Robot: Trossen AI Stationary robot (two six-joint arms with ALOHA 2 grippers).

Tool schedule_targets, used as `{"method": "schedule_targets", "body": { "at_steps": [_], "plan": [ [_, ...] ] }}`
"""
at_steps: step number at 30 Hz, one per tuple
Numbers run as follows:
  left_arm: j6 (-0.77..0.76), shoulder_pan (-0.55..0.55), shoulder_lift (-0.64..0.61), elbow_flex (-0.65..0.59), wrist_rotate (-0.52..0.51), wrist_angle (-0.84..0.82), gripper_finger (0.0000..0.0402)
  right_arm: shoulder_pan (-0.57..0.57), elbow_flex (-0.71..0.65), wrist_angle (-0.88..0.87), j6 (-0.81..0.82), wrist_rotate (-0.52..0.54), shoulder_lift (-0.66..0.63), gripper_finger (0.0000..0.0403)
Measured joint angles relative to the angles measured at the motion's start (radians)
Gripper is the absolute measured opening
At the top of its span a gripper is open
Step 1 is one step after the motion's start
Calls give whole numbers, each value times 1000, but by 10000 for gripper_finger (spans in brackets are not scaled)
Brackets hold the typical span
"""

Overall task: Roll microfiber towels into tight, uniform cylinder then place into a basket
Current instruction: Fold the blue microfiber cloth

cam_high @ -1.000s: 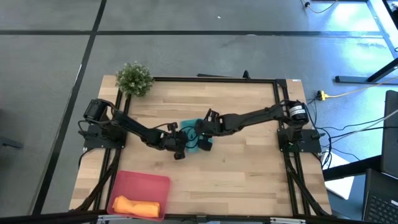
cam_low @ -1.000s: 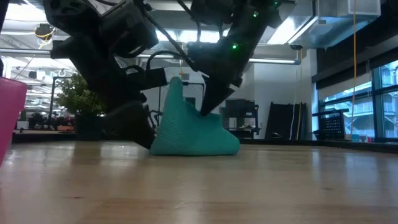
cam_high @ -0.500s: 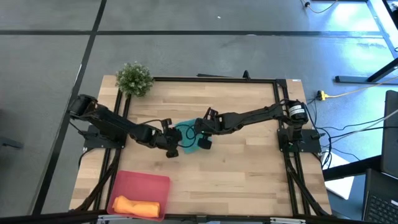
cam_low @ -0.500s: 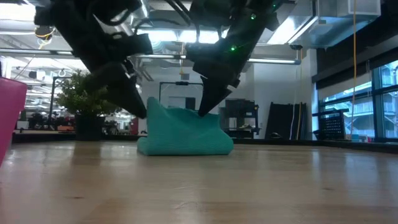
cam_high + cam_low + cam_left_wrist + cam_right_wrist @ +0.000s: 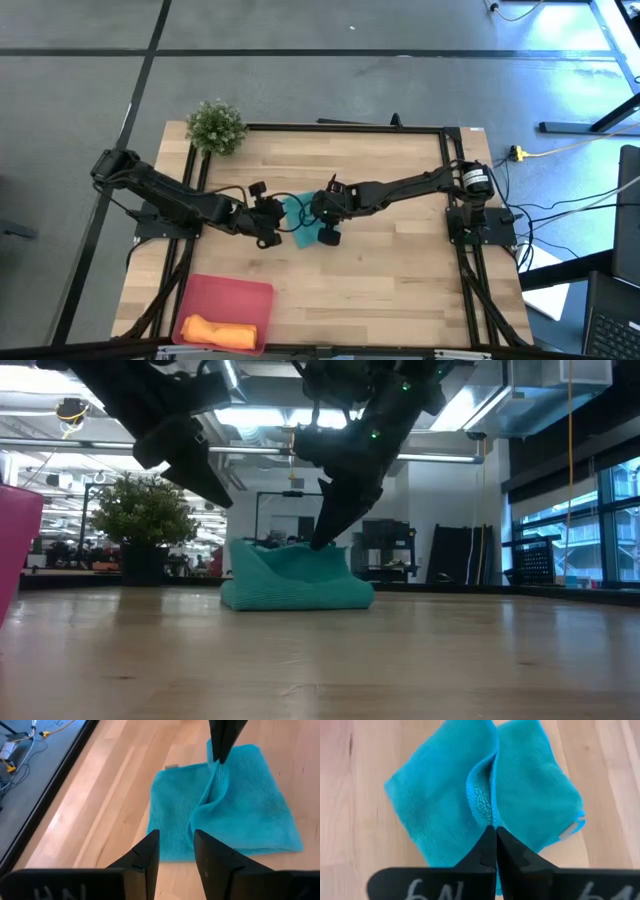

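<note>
The teal towel (image 5: 299, 218) lies at the table's middle, mostly flat, with a ridge pulled up along its middle (image 5: 290, 575). My right gripper (image 5: 492, 829) is shut on that ridge; it also shows in the high view (image 5: 316, 212) and the low view (image 5: 322, 538). My left gripper (image 5: 176, 836) is open and empty. It hangs above the table just left of the towel (image 5: 268, 220), clear of it (image 5: 205, 480). The orange towel (image 5: 218, 331) lies rolled in the pink-red basket (image 5: 232, 292) at the near left. My right gripper pinches a raised fold in the middle of the teal towel (image 5: 485, 812) between its two fingers. The fingers (image 5: 222, 742) slant down from the table's right. The fold stands up as a ridge, and the towel's edges stay on the table.
A small green potted plant (image 5: 216, 126) stands at the table's far left corner. The basket's wall shows at the low view's left edge (image 5: 15, 550). Bare wood lies right of and in front of the towel.
My left gripper has gone up and toward the table's left edge, away from the teal towel. The tall peak of the towel has sunk to a lower ridge. The towel has shifted a little to the left. My right gripper has stayed shut on it.
</note>
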Motion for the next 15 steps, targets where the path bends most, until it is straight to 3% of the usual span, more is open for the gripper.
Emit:
{"method": "schedule_targets", "body": {
  "at_steps": [7,15],
  "plan": [
    [-1,0,-2,0,0,1,109,-7,0,19,-16,4,22,0],
    [-2,-18,-2,0,3,8,109,-22,0,37,-75,-104,64,0]
  ]
}}
